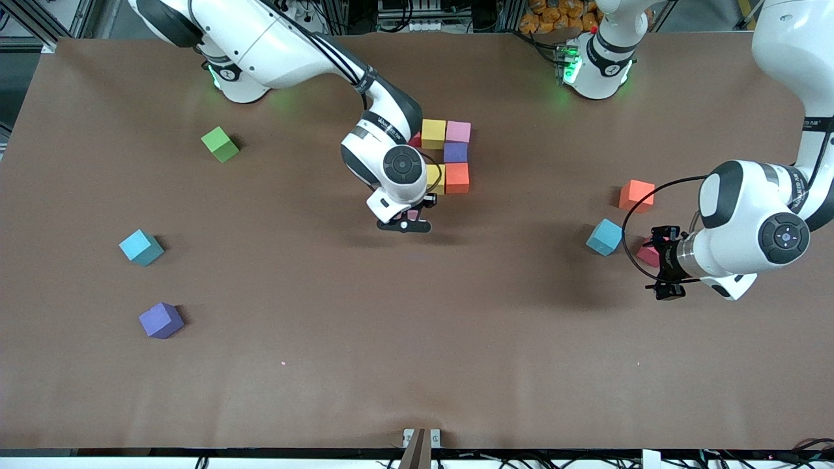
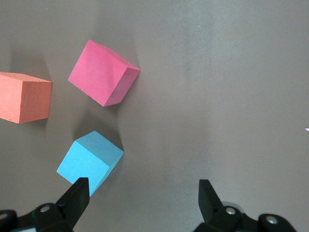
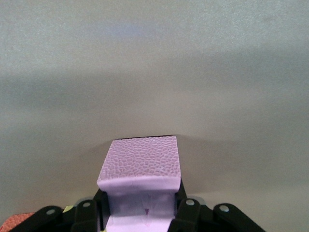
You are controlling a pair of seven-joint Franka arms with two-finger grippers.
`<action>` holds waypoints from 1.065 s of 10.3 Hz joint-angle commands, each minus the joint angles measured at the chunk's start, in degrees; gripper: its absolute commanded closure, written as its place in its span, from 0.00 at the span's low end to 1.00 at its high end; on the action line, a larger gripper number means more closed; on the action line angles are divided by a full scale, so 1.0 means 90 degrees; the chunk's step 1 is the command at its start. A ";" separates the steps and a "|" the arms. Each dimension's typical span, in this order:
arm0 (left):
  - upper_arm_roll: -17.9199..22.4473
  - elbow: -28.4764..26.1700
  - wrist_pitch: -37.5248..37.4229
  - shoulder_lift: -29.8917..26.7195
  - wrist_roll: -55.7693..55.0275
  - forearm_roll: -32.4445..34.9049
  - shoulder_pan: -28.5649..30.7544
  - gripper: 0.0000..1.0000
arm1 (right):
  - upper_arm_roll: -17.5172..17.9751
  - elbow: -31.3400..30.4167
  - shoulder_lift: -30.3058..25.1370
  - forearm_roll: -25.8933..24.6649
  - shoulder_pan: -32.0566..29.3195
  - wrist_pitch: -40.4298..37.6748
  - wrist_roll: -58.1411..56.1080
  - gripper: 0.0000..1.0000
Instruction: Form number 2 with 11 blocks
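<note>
Pink block (image 3: 140,164) in right gripper (image 3: 141,212)

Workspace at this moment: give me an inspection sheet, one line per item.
Surface: brown table.
Job's things: cluster of blocks mid-table; orange block, light blue block and pink block toward the left arm's end; blue block and purple block toward the right arm's end.
Clutter: green cube.
Grippers: right gripper shut on lilac block; left gripper open.
Cables: black cable looping at the left wrist.
Surroundings: orange bagged items and rack equipment beyond the table.
</note>
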 commanded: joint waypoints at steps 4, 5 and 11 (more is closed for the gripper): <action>-0.0063 0.0066 0.0003 -0.0009 0.0109 -0.0011 0.0075 0.00 | 0.0068 0.0160 0.0151 -0.0071 0.0068 0.0115 -0.0010 0.91; -0.0063 0.0076 0.0003 -0.0009 0.0109 -0.0011 0.0075 0.00 | 0.0078 0.0160 0.0151 -0.0071 0.0068 0.0116 -0.0020 0.91; -0.0063 0.0076 0.0003 -0.0009 0.0129 -0.0011 0.0094 0.00 | 0.0088 0.0140 0.0171 0.0006 0.0019 0.0067 -0.0536 0.91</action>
